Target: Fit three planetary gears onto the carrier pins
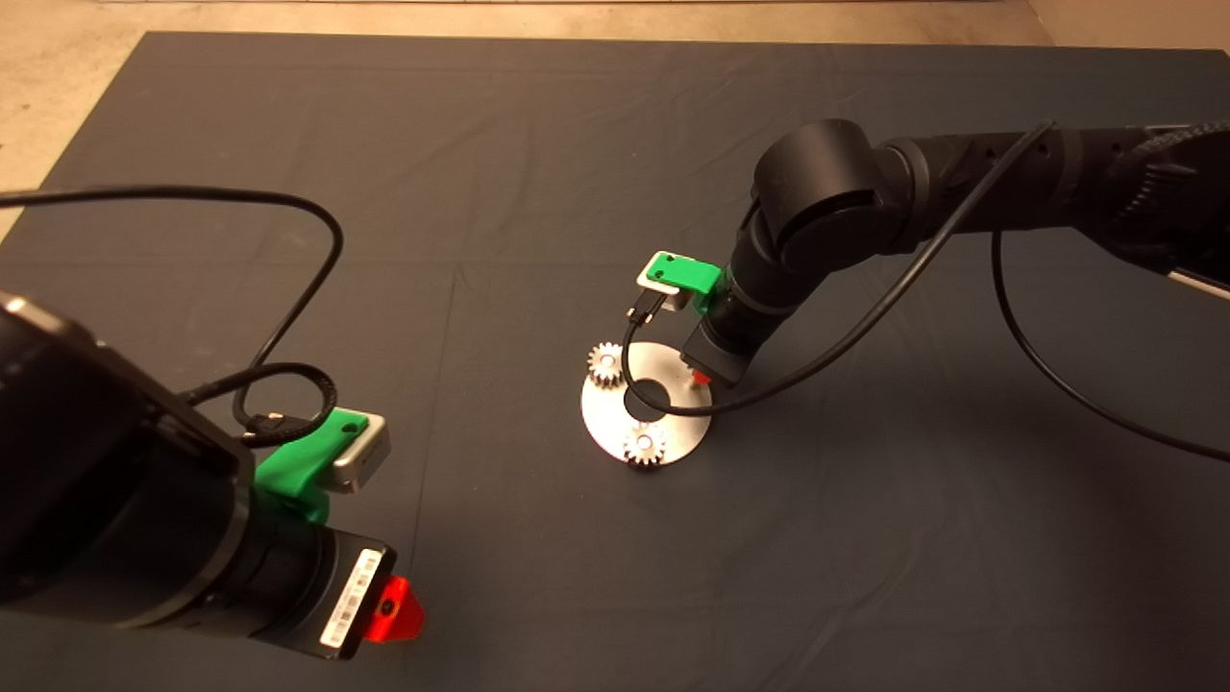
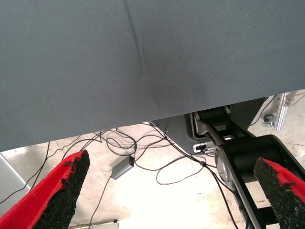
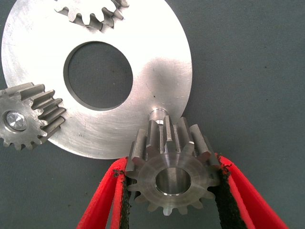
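The round silver plate [image 1: 673, 418] lies mid-mat. Two planetary gears [image 1: 605, 363] [image 1: 646, 444] sit on carrier pins, seen closer in the right wrist view as one gear [image 3: 28, 119] with its pin top showing in the hole and another gear [image 3: 90, 12] cut off by the picture edge. My right gripper [image 3: 171, 167] is shut on a third gear [image 3: 169, 179], held upright just over the plate's rim [image 3: 157, 71], right beside the bare third pin [image 3: 157, 114]. In the head view this gripper [image 1: 700, 378] hangs at the plate's right side. My left gripper [image 1: 394, 610] waits open at the lower left.
The right arm's black cable [image 1: 663, 408] loops across the plate. The left wrist view shows its wide-apart fingers [image 2: 66, 191], the mat's edge [image 2: 143, 62], and floor with loose cables [image 2: 143, 152] and a black machine frame [image 2: 248, 157].
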You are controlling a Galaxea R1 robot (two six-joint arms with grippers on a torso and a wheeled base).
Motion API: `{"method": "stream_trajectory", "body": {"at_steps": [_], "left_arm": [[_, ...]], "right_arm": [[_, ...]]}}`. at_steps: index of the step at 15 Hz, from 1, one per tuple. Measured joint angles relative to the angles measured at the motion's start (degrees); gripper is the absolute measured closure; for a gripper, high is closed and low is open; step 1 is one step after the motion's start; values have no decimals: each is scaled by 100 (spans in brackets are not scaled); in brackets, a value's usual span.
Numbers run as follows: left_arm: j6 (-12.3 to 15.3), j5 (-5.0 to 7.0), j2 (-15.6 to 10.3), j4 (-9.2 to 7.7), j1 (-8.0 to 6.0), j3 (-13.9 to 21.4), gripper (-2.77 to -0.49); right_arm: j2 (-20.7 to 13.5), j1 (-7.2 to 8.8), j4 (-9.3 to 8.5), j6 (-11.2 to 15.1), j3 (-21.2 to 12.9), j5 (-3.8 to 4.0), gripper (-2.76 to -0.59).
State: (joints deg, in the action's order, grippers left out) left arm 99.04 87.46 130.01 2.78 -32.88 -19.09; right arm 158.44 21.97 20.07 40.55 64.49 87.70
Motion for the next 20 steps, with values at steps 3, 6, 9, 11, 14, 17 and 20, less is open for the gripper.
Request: {"method": "stream_trajectory", "body": {"at_steps": [3,6,9,11,14,17,20], "left_arm": [[-13,0,0,0,0,0,-249],[-30,0,0,0,0,0,-249],[-30,-2,0,0,0,0,-249],[-30,0,-2,0,0,0,-249],[-33,0,0,0,0,0,-249],[-33,2,0,1,0,0,-249],[-33,0,0,2,0,0,-249]], "right_arm": [[0,-76,-17,2,67,3,-98],[13,-118,-41,2,144,1,-98],[56,-118,-45,2,284,0,-98],[79,-118,-46,2,325,1,-98],[145,-118,-50,3,358,0,-97],[206,-118,-52,2,362,0,-97],[208,-118,-52,0,371,0,-97]]}}
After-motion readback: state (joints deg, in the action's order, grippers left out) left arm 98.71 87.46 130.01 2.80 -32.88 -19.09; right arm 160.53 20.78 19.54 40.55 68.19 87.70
